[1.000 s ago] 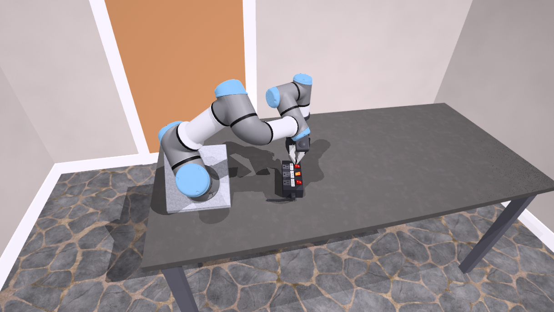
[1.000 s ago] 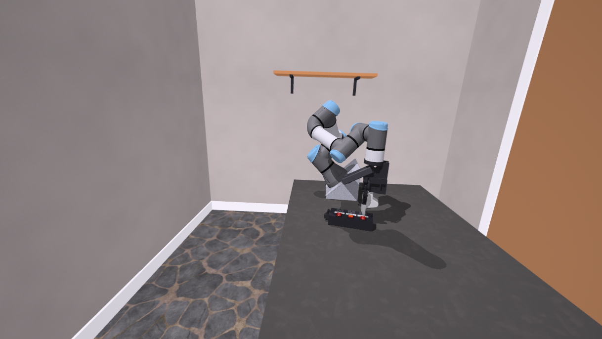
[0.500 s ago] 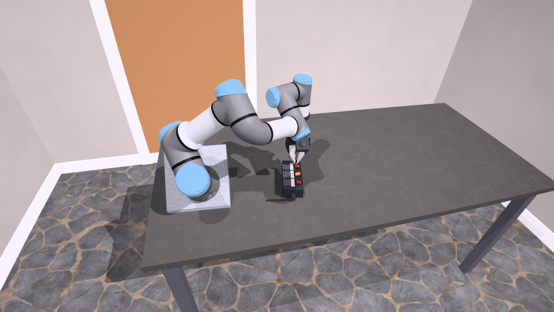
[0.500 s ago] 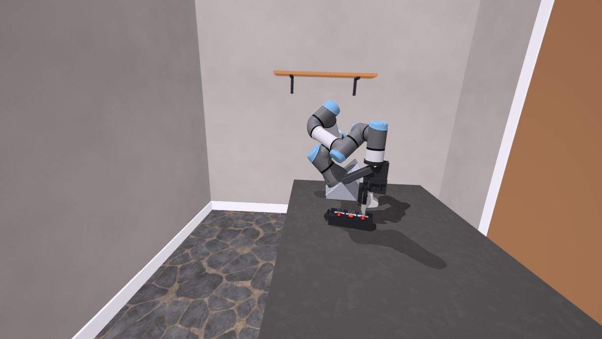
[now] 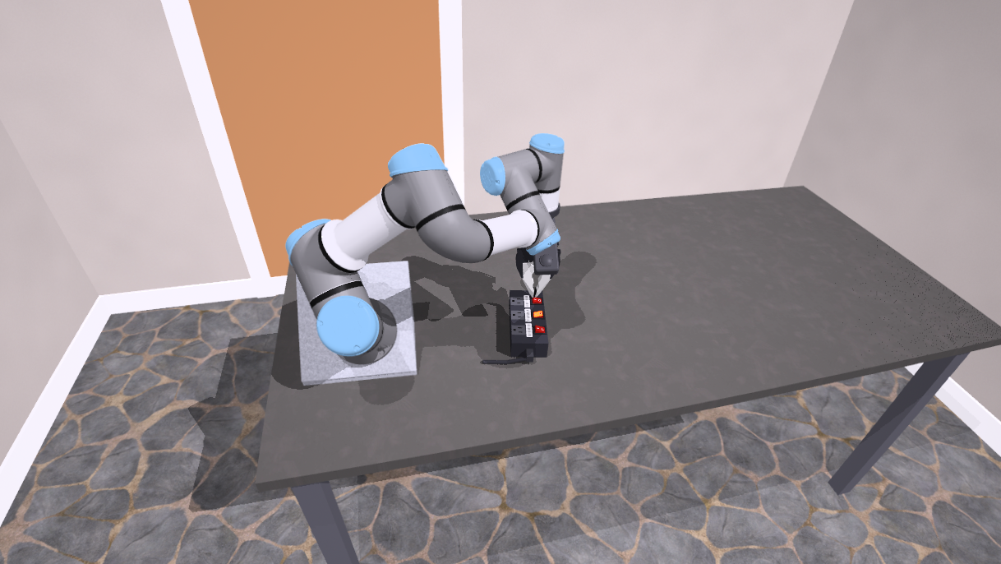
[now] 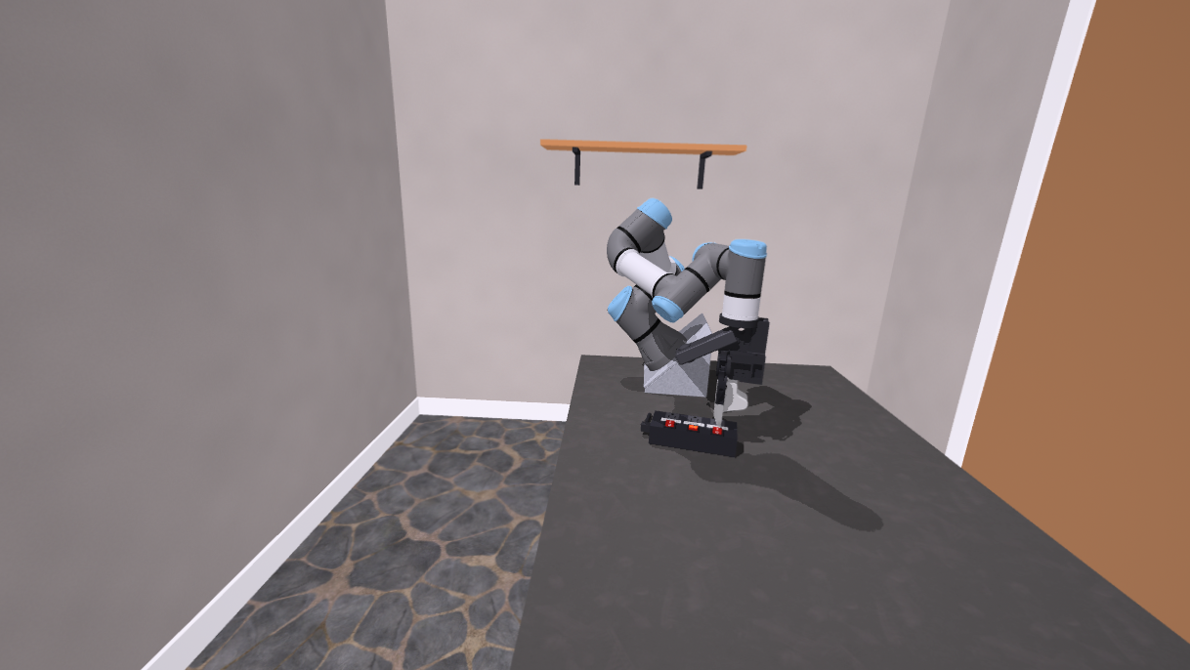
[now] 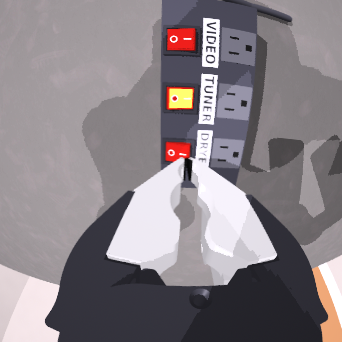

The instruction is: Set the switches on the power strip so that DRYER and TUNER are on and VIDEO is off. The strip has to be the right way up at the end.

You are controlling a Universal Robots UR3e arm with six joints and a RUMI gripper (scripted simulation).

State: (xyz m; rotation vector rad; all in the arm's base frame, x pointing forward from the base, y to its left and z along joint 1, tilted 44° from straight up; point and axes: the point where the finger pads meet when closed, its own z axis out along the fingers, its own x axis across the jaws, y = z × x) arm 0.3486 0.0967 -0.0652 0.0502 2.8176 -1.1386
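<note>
- Wrist view: gripper is fully closed with nothing held, tips together as a poker, sitting at the right edge of the DRYER switch, partly over its label. DRYER rocker is dark red, looks off to me.
- Risk: tips are at the rocker's edge, not on its face. A press from here could slide off onto the label strip and leave DRYER unchanged.
- Risk: pushing the wrong half of the rocker just seats it harder in off. Can't tell from these views which half is raised.
- TUNER switch glows yellow, likely on already. It's the next one along; sideways drift of the tips could knock it off.
- VIDEO switch is dark red, likely off, farthest from the tips. Low risk unless the arm overshoots along the strip.
- Power strip lies face up on the bench, unclamped. An off-centre or angled push could skid or tip it.
</note>
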